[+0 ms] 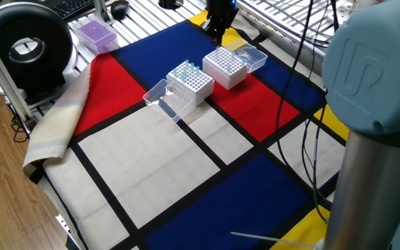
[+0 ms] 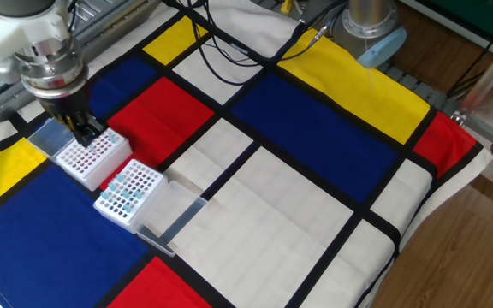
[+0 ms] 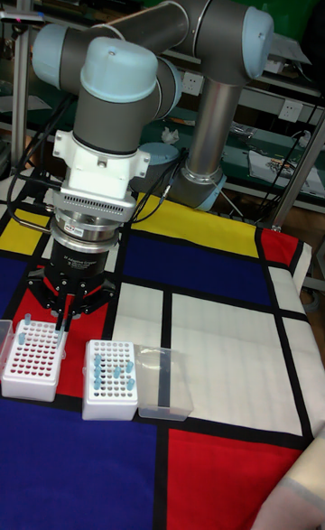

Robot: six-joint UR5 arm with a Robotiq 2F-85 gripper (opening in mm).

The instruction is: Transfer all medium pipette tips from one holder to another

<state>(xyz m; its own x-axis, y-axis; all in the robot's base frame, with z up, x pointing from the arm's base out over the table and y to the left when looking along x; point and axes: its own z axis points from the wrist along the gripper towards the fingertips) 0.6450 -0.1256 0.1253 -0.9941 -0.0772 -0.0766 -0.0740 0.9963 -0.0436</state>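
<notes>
Two white racks stand side by side on the colored cloth. One rack [image 1: 191,80] [image 2: 128,195] [image 3: 110,378] holds several pale blue medium pipette tips [image 1: 188,68] [image 3: 97,369]. My gripper [image 1: 217,31] [image 2: 88,137] [image 3: 61,320] hangs just over the far edge of the other rack [image 1: 226,66] [image 2: 92,158] [image 3: 34,360]. Its fingers are shut on one slim tip [image 3: 61,335] that points down at that rack's holes. The held tip shows in the tall view.
A clear lid [image 1: 164,97] [image 2: 171,224] [image 3: 162,384] lies open beside the tip-filled rack, and another lid [image 1: 250,55] [image 2: 50,137] beside the other rack. A purple box [image 1: 96,35] and a black round device [image 1: 23,45] sit off the cloth. Cables [image 2: 229,60] cross the cloth toward the arm's base [image 2: 371,17].
</notes>
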